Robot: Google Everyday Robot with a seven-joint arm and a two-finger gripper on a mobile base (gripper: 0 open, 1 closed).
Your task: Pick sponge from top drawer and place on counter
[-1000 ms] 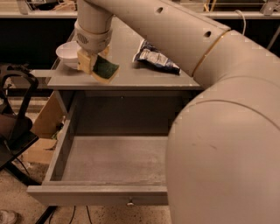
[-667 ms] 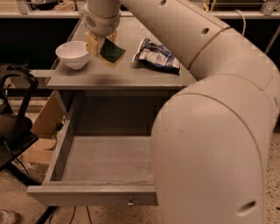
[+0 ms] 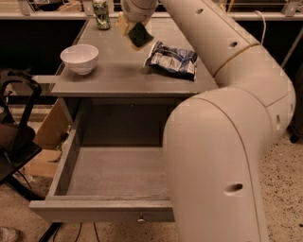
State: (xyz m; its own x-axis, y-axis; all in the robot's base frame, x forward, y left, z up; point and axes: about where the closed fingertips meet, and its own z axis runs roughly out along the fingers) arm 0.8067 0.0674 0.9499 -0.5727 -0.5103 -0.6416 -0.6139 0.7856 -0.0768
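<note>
My gripper [image 3: 131, 29] hangs over the middle of the grey counter [image 3: 118, 75], shut on the sponge [image 3: 139, 34]. The sponge shows its dark green face and a yellow edge and is held above the counter, between the white bowl and the snack bag. The top drawer [image 3: 111, 172] stands pulled out below the counter, its grey floor bare, with a small metal knob [image 3: 140, 219] on its front panel. My large white arm covers the drawer's right side.
A white bowl [image 3: 79, 58] sits at the counter's left. A blue-and-white foil snack bag [image 3: 173, 59] lies at its right. A green can [image 3: 101, 13] stands at the back. A black chair [image 3: 16, 132] and a cardboard box [image 3: 47, 142] are left of the drawer.
My gripper has carried the sponge further back and to the right over the counter, away from the bowl.
</note>
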